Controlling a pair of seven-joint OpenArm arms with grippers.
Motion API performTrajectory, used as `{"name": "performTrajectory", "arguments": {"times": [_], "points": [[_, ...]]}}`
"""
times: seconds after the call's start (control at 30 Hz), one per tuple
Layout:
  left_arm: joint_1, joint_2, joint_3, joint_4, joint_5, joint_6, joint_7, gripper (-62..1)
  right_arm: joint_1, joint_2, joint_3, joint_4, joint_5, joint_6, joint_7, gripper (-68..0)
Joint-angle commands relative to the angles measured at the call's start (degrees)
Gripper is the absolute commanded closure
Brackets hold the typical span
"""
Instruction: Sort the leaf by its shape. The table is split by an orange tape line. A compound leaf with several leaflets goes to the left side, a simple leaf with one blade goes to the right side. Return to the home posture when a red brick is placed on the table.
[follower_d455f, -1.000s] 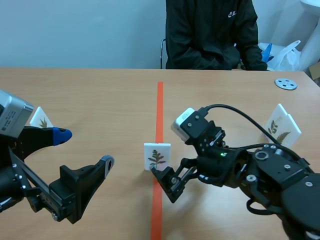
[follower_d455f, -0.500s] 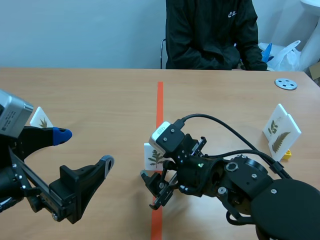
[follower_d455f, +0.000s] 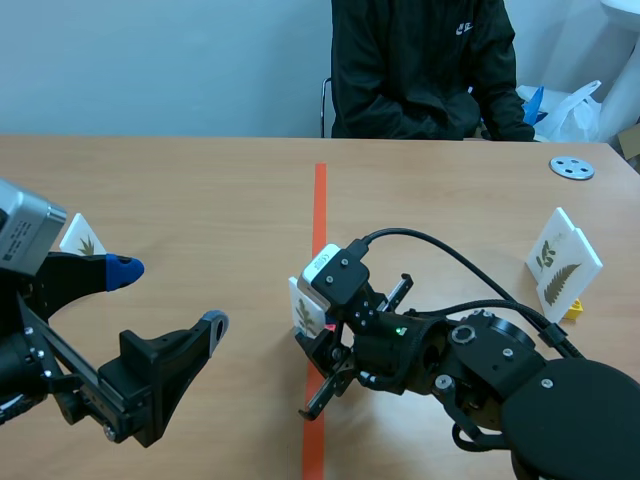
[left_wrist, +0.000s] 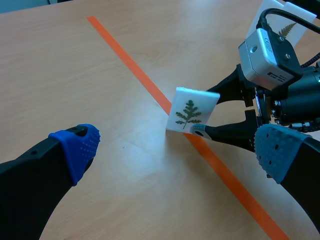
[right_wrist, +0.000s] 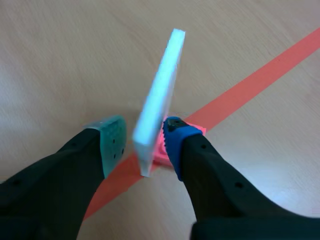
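Scene view: the left hand (follower_d455f: 170, 295) hangs wide open over the bench (follower_d455f: 200, 190). The right hand (follower_d455f: 312, 350) brackets the leaf card (follower_d455f: 299, 303) standing on the orange tape line (follower_d455f: 320, 210).

Left wrist view: the leaf card shows a compound leaf.

Right wrist view: the right hand is narrowly open, its blue pad (right_wrist: 174, 137) touching the leaf card and its green pad (right_wrist: 112, 140) just clear.

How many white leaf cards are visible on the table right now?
4 leaf cards: one far left beyond the left gripper, one on the tape line at the right gripper, two leaning together far right. Others may be hidden.
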Motion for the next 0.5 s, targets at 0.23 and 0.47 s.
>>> {"name": "performTrajectory", "arguments": {"times": [0.23, 0.47], "points": [[-0.2, 0.2, -0.2, 1.4, -0.3, 0.1, -1.2, -62.3, 0.6, 0.2, 0.5, 0.9, 0.4, -1.3, 1.2, -2.8], [-0.2, 0.2, -0.2, 1.4, -0.3, 0.1, -1.2, -62.3, 0.5, 0.2, 1.4, 2.6, 0.4, -1.3, 2.2, -2.0]]}}
